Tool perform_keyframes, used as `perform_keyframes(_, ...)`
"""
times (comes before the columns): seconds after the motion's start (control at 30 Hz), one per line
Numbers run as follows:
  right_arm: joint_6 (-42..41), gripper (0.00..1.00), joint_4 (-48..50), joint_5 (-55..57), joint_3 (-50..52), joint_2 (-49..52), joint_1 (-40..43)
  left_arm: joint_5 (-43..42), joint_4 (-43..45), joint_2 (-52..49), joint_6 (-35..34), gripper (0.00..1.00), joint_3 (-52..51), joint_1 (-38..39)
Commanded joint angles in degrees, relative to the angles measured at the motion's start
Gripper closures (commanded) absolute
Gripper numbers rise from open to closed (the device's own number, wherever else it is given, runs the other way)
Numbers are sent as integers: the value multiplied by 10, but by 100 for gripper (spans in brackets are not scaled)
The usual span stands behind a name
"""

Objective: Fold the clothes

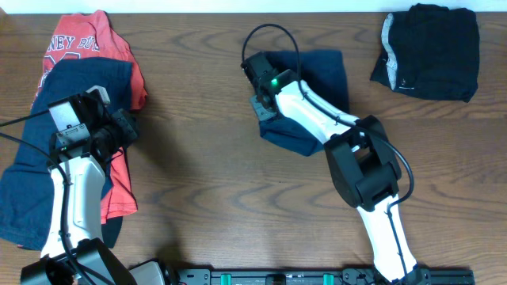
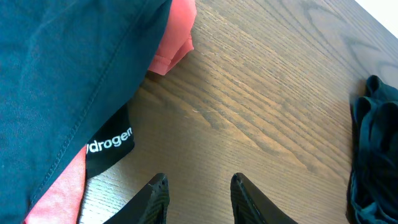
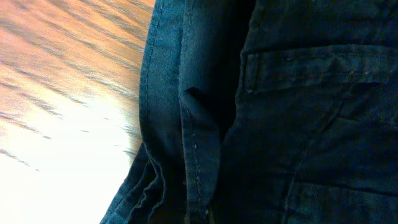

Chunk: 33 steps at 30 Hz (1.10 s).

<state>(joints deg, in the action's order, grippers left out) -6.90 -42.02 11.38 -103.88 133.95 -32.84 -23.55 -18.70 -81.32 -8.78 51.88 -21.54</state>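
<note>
Left: soft navy shorts (image 1: 79,79) drape a red T-shirt (image 1: 95,39). The left tool (image 2: 198,182), spread and empty, hangs over bare wood-grain counter (image 1: 198,158) beside them. Centre: the right tool (image 1: 257,79) sits at the left edge of the stitched middle shorts (image 1: 325,67), which extend rightward from it; I cannot tell whether it pinches them. Far right: a folded black garment (image 1: 432,51).

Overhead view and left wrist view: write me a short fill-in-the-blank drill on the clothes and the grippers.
1. The T-shirt with white lettering is ____.
2. The black garment lies on the robot's ____ side of the table.
3. The left gripper is ____, with nothing between its fingers.
4. The right gripper is over the navy shorts in the ____ of the table.

Missing words: red; right; open; middle.
</note>
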Motion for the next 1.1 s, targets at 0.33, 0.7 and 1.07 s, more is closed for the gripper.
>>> perform_keyframes(0.33, -43, 46, -74, -110, -24, -83, 26, 5, -1, -3, 6, 64, -4, -2)
perform_keyframes(0.7, -64, 43, -56, -47, -24, -40, 10, 5, -2, -3, 6, 64, -4, -2)
perform_keyframes(1.07, -94, 33, -31, 15, -23, 19, 6, 5, -2, -3, 6, 64, -4, -2)
